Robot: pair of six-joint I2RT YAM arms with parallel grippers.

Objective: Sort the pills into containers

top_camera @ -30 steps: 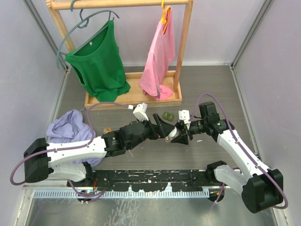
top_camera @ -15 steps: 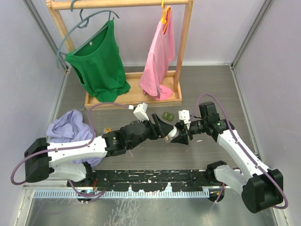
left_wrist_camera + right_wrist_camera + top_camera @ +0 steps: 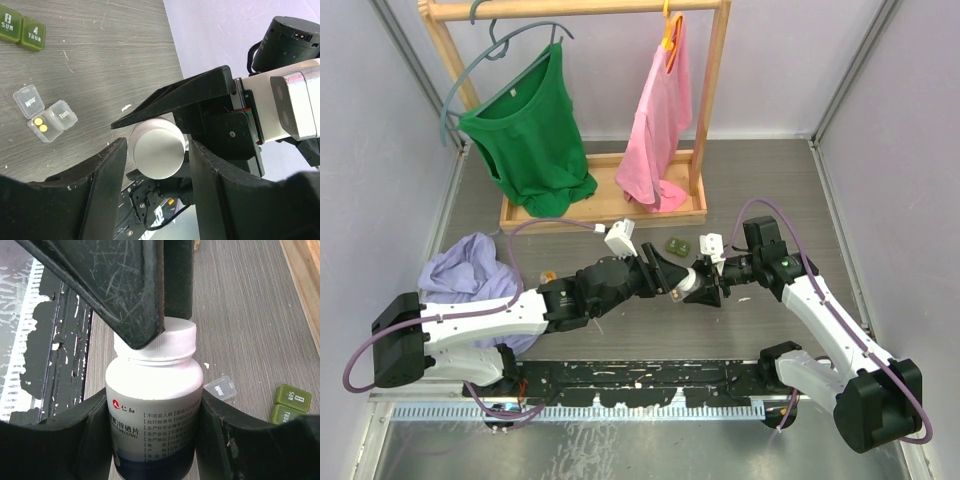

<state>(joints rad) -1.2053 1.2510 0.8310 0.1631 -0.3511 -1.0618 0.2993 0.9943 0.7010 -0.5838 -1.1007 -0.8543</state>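
Observation:
My right gripper (image 3: 154, 412) is shut on a white pill bottle (image 3: 155, 405), held up off the table at mid-centre (image 3: 688, 284). My left gripper (image 3: 157, 148) stands open around the bottle's white cap (image 3: 157, 152); its fingers flank the cap closely, with a thin gap showing on the right side. The clear container (image 3: 42, 112) lies open on the table with two yellow pills (image 3: 41, 125) in one compartment. The dark green container (image 3: 22, 29) lies shut farther off and also shows in the top view (image 3: 678, 245).
A wooden clothes rack (image 3: 710, 110) stands at the back with a green shirt (image 3: 530, 130) and a pink shirt (image 3: 660, 120). A lavender cloth (image 3: 470, 265) lies at the left. A black rail (image 3: 640, 385) runs along the near edge.
The left gripper's jaws have narrowed in around the bottle's cap. Both arms and the bottle have stayed almost still.

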